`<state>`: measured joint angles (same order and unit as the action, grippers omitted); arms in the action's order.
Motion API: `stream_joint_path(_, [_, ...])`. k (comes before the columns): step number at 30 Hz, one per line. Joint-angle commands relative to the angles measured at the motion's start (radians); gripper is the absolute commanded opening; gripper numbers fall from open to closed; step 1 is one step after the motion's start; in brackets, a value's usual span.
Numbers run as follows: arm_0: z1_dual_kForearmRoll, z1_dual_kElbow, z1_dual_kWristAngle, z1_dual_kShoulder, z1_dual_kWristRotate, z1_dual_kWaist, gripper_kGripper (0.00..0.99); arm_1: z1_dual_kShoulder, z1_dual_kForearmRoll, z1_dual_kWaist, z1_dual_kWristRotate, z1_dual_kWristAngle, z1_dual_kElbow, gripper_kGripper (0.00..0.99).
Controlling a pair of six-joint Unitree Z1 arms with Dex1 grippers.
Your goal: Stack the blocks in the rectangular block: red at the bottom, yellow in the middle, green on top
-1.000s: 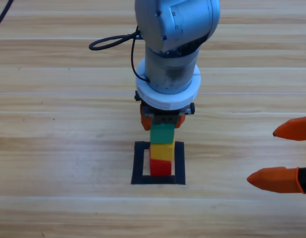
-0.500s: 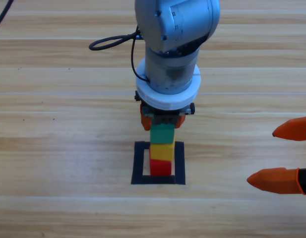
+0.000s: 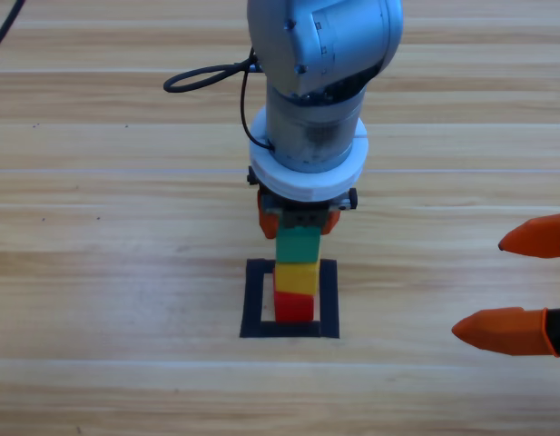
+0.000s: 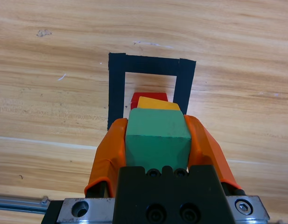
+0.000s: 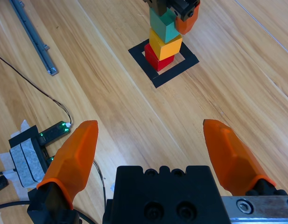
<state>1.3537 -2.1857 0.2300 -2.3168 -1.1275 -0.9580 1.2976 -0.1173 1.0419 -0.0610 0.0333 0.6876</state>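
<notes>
High view | left gripper [image 3: 297,221] jaws clamp green [image 3: 298,244] | atop yellow [image 3: 297,278]

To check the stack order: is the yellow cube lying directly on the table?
No. In the right wrist view the yellow cube sits on the red cube, under the green cube.

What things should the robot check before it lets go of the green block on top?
1. Red cube inside the black tape outline: ok.
2. Yellow cube resting on the red one: ok, though the right wrist view shows it turned a little.
3. Green cube sitting flat on the yellow, no gap: cannot tell; it looks seated.
4. Left gripper shut on the green cube, jaws on its two sides: ok.
5. Tower standing straight: ok from the high view.
6. Right gripper open and off to the side, away from the tower: ok.
</notes>
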Motion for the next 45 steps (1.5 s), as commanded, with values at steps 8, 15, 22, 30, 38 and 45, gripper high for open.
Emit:
stream_joint_path(8, [-0.019,0.027,-0.008,-0.058,0.006,0.013,0.064,0.04,-0.018,-0.023,0.006,0.016,-0.007,0.99])
stream_joint_path(15, [-0.019,0.047,-0.003,-0.046,0.005,0.015,0.112,0.04,-0.018,-0.023,0.007,0.017,-0.007,0.99])
stream_joint_path(22, [-0.019,0.015,-0.003,-0.039,0.0,0.012,0.877,0.04,-0.018,-0.023,0.009,0.019,-0.007,0.99])
stream_joint_path(30, [-0.015,-0.003,0.011,-0.006,0.008,0.005,0.99,0.032,-0.027,-0.023,0.017,0.027,-0.007,0.99])
stream_joint_path(38, [-0.007,0.095,0.232,0.346,0.009,-0.127,0.974,0.011,-0.032,-0.023,0.021,0.007,-0.007,0.99])
stream_joint_path(45, [-0.053,0.446,0.433,0.491,-0.069,-0.324,0.971,0.022,-0.033,-0.023,0.027,0.008,0.001,0.99])
